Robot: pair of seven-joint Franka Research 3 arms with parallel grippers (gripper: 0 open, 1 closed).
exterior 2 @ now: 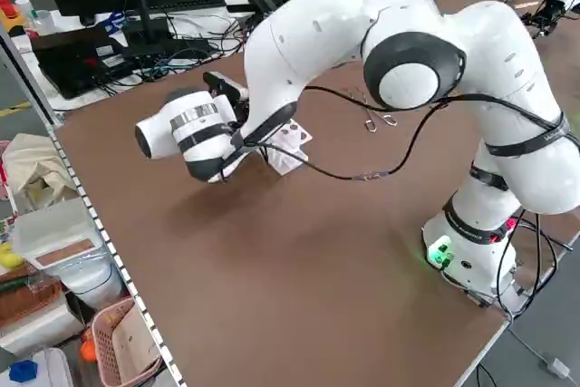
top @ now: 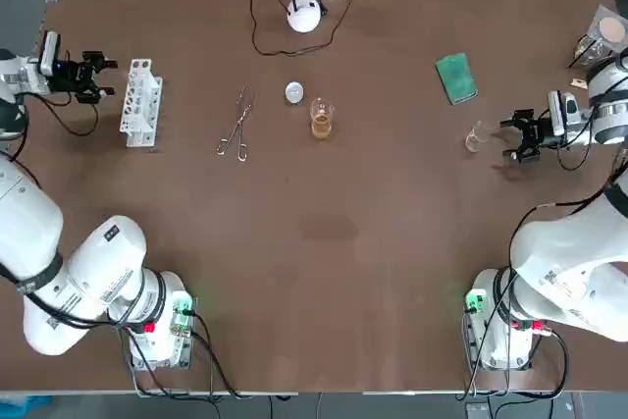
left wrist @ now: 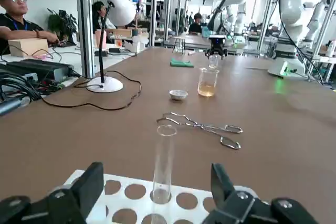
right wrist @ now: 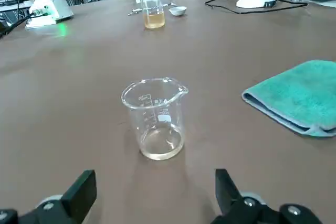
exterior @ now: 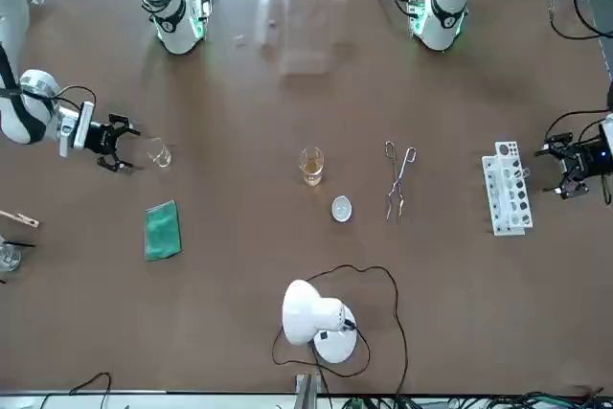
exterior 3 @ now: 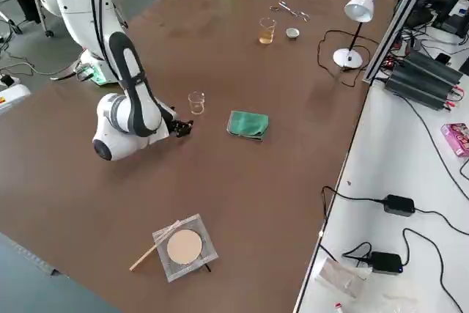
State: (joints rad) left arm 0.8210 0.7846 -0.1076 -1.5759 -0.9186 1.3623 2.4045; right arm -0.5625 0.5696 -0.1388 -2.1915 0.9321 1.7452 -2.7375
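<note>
Small clear glass beaker (top: 476,137), empty and upright, stands toward the 3 o'clock side of the brown table (top: 324,272), seen from overhead. The right pincer (top: 517,138) sits low just at 3 o'clock of it, fingers spread wide and gripping nothing; the beaker is just ahead of the gap between them, touching neither finger. A folded green cloth (top: 455,78) lies near the beaker at about 11 o'clock. Toward the 9 o'clock side of the table lies a white plastic test-tube rack (top: 140,103) with one clear glass test tube (left wrist: 164,163) standing upright in it. The left pincer (top: 106,78) hovers just at 10 o'clock of the rack, also spread open and empty, facing the tube. Near the table's middle stands a second glass beaker with amber liquid (top: 321,118), with a small round white dish (top: 294,92) at its 10 o'clock and metal tongs (top: 235,125) at its 9 o'clock. A white desk lamp (top: 304,15) sits toward the 12 o'clock edge.
</note>
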